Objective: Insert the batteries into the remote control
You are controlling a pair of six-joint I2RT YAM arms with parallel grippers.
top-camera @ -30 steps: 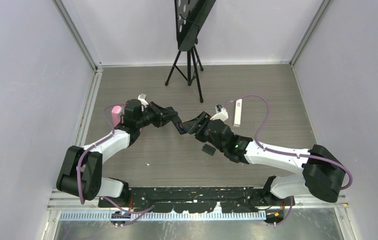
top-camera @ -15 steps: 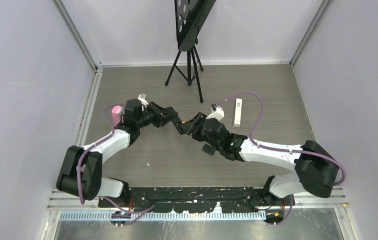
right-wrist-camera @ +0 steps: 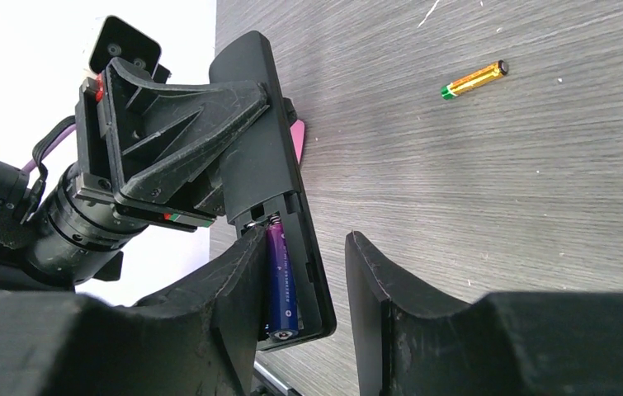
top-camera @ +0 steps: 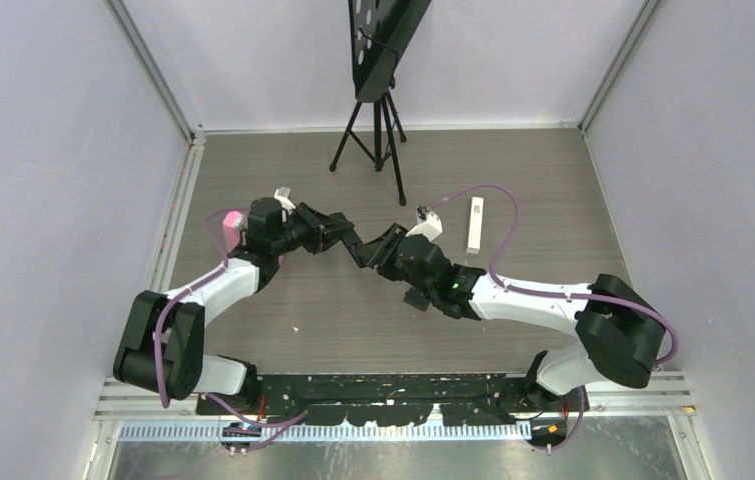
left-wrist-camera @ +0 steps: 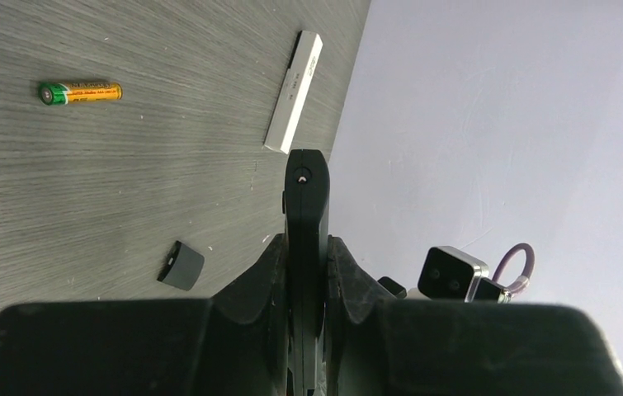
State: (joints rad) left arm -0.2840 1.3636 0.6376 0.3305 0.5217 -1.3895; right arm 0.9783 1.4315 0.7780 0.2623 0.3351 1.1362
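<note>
The left gripper [left-wrist-camera: 306,247] clamps the black remote [left-wrist-camera: 305,198]; the right gripper [right-wrist-camera: 304,243] stands open around its bay, a purple battery [right-wrist-camera: 281,280] inside. An orange-yellow battery [right-wrist-camera: 474,80] lies on the bench [right-wrist-camera: 497,206].

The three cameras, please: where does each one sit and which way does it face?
Top external: above, behind the robot, looking down on table and both arms.
Left wrist: along the left gripper clamping the black remote.
Right wrist: past the right gripper at the purple battery.
Both wrist views share the orange-yellow battery.

The remote [right-wrist-camera: 279,157] looks matt black plastic, the purple battery [right-wrist-camera: 283,280] glossy, the table [right-wrist-camera: 497,181] wood-grained.
</note>
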